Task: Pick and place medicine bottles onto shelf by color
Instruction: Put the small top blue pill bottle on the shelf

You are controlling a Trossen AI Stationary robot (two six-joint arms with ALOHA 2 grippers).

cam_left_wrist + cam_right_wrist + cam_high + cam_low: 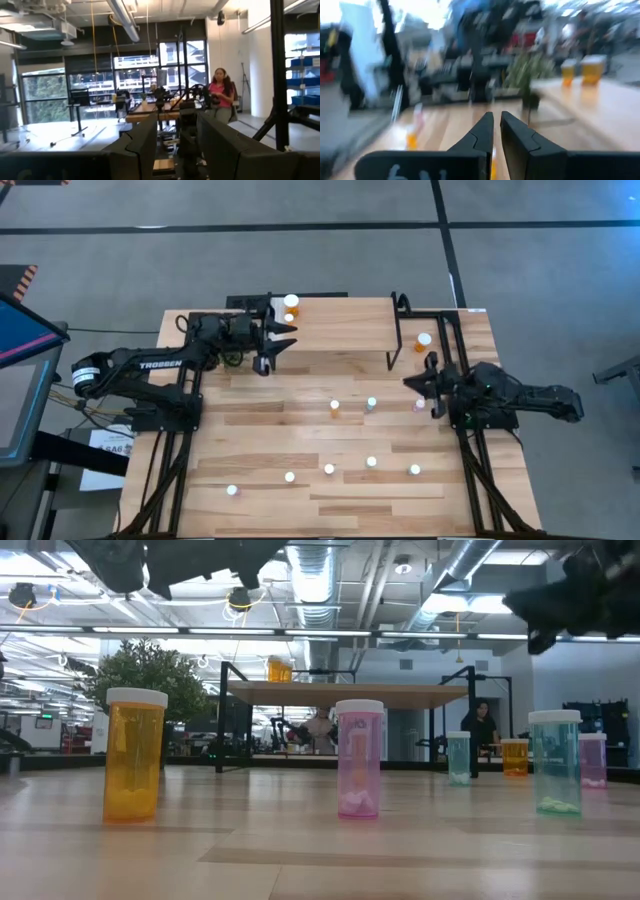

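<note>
High view: two orange bottles (291,307) on the shelf (340,330) far left, a third orange (424,340) far right. Roughly nine bottles (371,404) left loose on the table (260,470). Early in the task, by the look of it. Left pincer (283,338) over the shelf's left end, fingers apart, nothing visibly held. Right pincer (420,380) by the shelf's right end, fingers together, empty.

Low view: orange (134,754), pink (359,758), green (555,762) near, unsorted.

Wrist views: nothing between the fingers of either.

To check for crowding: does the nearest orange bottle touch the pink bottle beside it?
Apart. The low view shows the orange bottle and the pink bottle standing upright with bare tabletop between them.
</note>
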